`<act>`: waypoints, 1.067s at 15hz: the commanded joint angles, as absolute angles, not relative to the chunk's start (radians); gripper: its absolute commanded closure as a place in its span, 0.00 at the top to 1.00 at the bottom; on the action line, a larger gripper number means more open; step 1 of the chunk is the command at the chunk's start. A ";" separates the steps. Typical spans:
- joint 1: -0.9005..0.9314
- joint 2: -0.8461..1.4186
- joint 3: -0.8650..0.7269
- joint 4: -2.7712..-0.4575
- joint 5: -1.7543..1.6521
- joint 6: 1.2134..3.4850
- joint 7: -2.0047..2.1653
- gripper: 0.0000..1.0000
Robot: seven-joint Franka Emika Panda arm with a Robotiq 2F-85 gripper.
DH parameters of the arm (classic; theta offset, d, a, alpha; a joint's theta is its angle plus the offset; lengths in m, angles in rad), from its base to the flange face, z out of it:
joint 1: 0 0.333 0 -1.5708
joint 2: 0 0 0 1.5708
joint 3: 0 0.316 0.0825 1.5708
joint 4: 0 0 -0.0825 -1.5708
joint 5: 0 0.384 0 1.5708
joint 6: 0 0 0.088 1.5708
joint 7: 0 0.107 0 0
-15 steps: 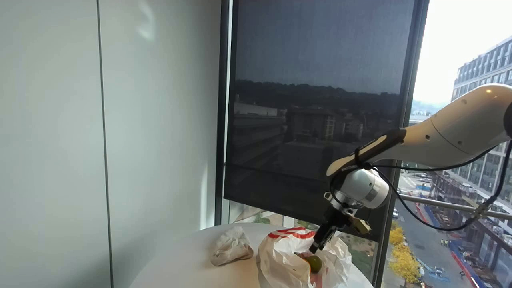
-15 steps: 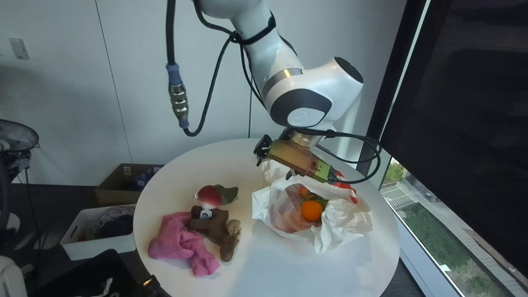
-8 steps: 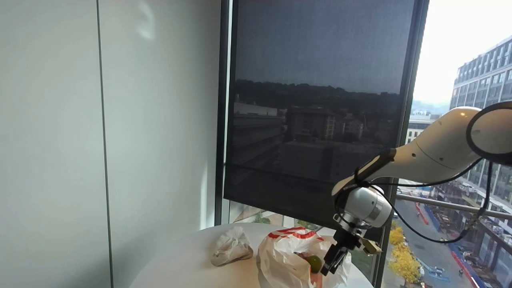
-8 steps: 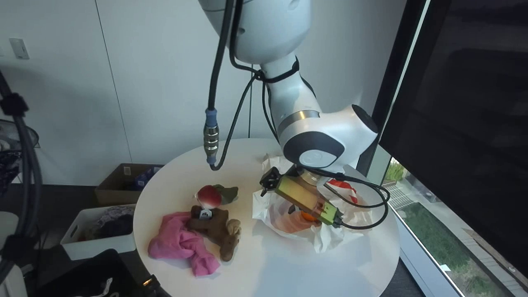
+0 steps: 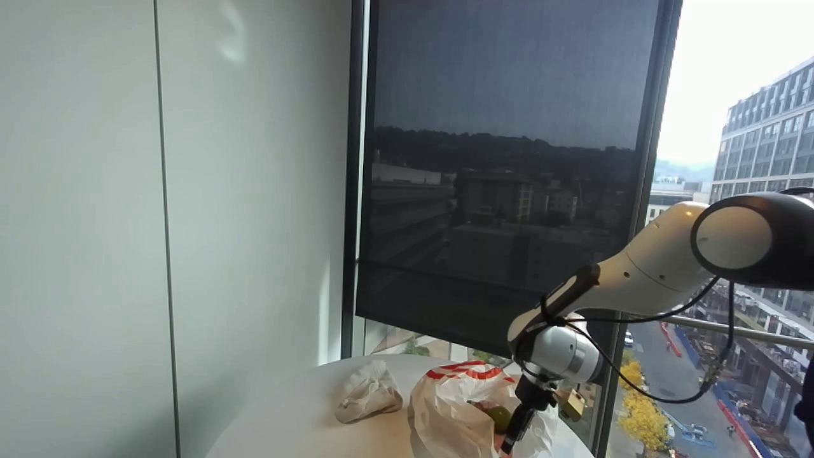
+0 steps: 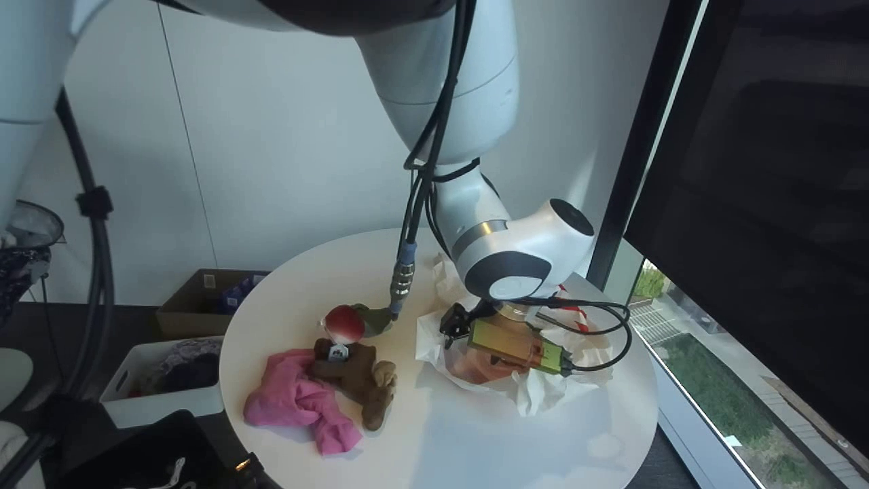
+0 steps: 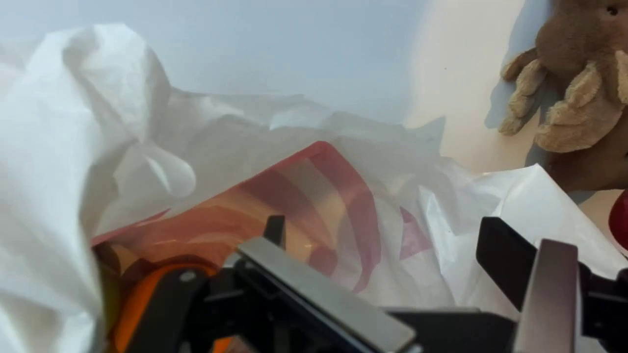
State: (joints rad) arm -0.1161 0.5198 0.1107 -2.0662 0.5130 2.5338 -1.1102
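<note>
In an exterior view, the round white table (image 6: 516,451) carries a crumpled white bag (image 6: 557,387) near its right edge, mouth open. By the left edge lies a pink cloth (image 6: 292,397), a brown plush toy (image 6: 349,373) against its inner side. The gripper (image 7: 387,245), fingers spread wide and holding nothing, is at the bag's mouth; contact is unclear. Inside the bag sits an orange (image 7: 140,294).

In an exterior view, you had a pale far wall (image 6: 285,136), a dark shade (image 6: 767,204) at right and dark floor (image 6: 132,322) at left
</note>
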 commanded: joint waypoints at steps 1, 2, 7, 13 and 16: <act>-0.111 0.612 0.139 -1.979 0.399 2.649 -1.103 1.00; -0.108 0.634 0.146 -1.964 0.365 2.696 -1.100 1.00; -0.101 0.739 0.155 -1.878 0.188 2.966 -1.029 1.00; -0.083 0.851 0.089 -1.778 -0.037 3.035 -0.868 1.00; -0.093 0.897 0.091 -1.732 -0.108 3.031 -0.822 1.00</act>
